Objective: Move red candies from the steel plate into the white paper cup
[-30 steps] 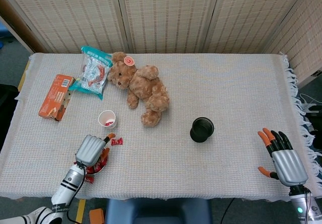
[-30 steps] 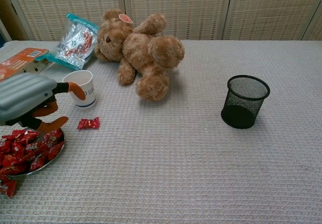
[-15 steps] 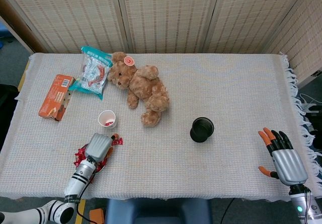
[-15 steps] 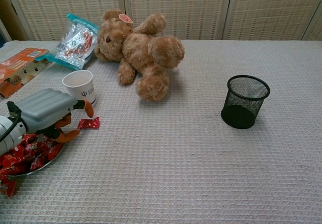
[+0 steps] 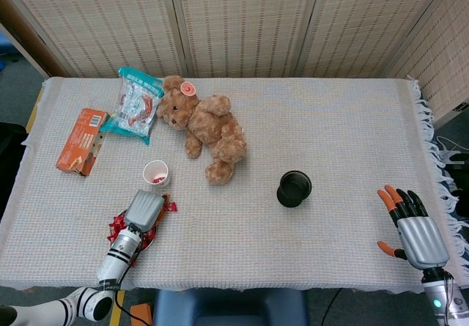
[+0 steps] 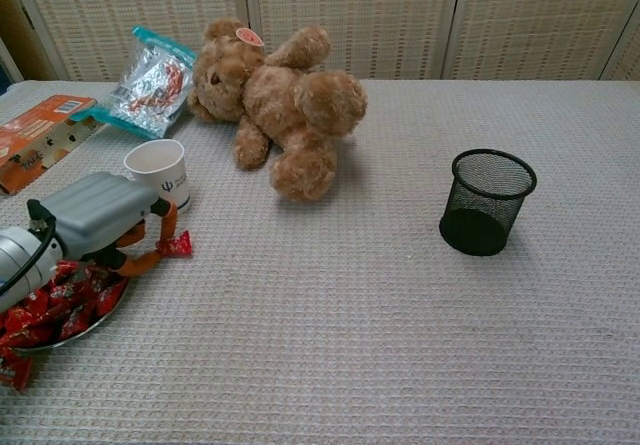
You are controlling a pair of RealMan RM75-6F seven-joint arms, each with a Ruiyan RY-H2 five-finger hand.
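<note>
Left robot hand, fingertips on stray red candy, shiny wrapper

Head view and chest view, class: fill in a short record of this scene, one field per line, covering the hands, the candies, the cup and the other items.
left hand: over the stray candy, fingertips down at it; grasp unclear
right hand: open, at the table's right edge
steel plate: heaped with red candies
white paper cup: upright, just beyond the left hand
others: teddy bear, black mesh cup, orange box, snack bag
</note>
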